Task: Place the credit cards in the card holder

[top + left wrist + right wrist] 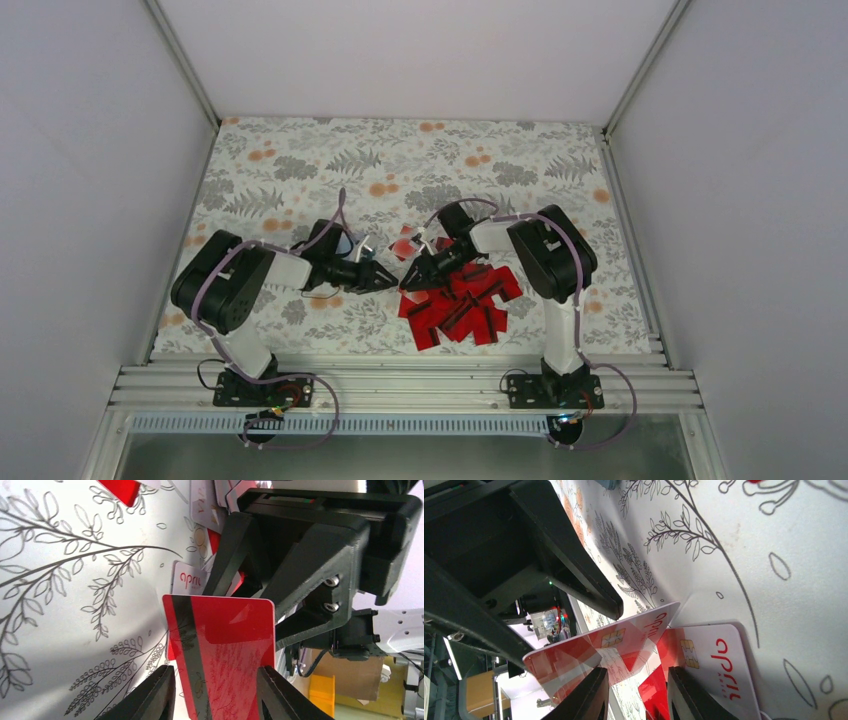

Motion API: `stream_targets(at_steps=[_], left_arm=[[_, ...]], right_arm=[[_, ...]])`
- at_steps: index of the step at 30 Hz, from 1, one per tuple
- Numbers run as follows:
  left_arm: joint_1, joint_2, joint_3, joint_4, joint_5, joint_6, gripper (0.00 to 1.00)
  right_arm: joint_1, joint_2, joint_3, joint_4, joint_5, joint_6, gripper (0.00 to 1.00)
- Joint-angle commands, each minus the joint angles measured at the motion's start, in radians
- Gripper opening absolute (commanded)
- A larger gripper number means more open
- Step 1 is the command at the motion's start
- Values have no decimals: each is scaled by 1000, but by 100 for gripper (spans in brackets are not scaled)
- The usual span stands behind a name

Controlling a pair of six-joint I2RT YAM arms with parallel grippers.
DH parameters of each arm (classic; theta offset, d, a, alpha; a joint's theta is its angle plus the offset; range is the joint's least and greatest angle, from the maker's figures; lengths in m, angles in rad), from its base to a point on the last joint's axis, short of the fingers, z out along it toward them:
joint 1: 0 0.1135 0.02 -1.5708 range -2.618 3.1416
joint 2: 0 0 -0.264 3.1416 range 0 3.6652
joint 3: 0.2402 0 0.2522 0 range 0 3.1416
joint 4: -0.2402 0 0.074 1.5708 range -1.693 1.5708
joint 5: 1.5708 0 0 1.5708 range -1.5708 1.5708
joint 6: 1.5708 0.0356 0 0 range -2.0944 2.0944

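A heap of red credit cards (460, 305), some with a black stripe, lies in front of the right arm. My left gripper (388, 278) has one red card with a black stripe (220, 645) between its fingertips and the right gripper's, raised off the table. My right gripper (408, 280) meets it tip to tip. In the right wrist view the same card (624, 635) shows its chip face, beyond my right gripper (639, 695), whose jaws stand apart and pinch nothing. The teal card holder (347, 243) lies just behind the left gripper, partly hidden by the arm.
A white card with red lettering (719, 665) lies flat on the floral cloth (300, 170) under the grippers and also shows in the left wrist view (187, 577). Another white and red card (405, 245) lies behind them. White walls close in both sides.
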Motion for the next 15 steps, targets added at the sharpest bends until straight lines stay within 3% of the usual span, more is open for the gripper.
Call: stream_targets(at_steps=[1,8,15], left_arm=[[4,-29,-12,93,49,-16,45],[6,-62,-19,130,66,-34,64],[5,-48,36,-18,38,58,67]], right_arm=[[1,25,-20,-6,92,-14,31],[1,35,4,-13,84,-11,30],[0,41,34,-13,69,2,30]])
